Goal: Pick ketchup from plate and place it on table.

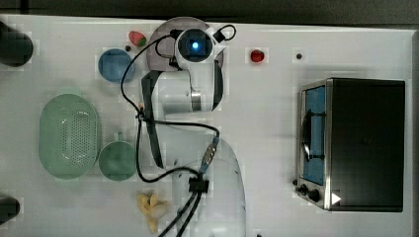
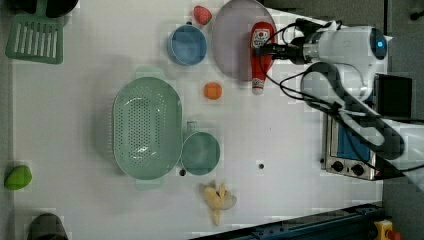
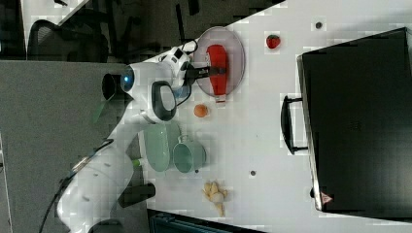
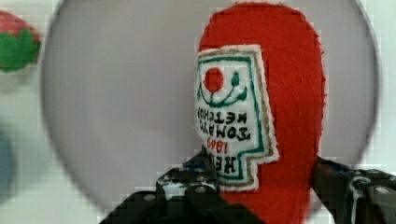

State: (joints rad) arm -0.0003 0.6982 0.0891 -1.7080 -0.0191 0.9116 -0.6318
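Observation:
The ketchup (image 2: 261, 37), a slim red bottle with a white label, is held just above the pale lilac plate (image 2: 232, 40). Its whitish cap end pokes past the plate's rim over the white table (image 2: 280, 140). My gripper (image 2: 263, 50) reaches in from the left view's right and is shut on the ketchup across its middle. In the wrist view the ketchup (image 4: 289, 116) sits between the two dark fingers (image 4: 196, 179), which press its sides, with the plate (image 4: 116, 116) beneath. In the right view the gripper (image 3: 214, 71) crosses the ketchup (image 3: 217, 56). The arm hides the bottle in the top view.
Near the plate are a blue bowl (image 2: 187, 44), a strawberry (image 2: 201, 14) and an orange fruit (image 2: 213, 90). A green basket (image 2: 146, 127), a green cup (image 2: 200, 152) and a banana (image 2: 217, 197) lie further off. A toaster oven (image 1: 356, 143) and a red fruit (image 1: 257, 56) are at the top view's right.

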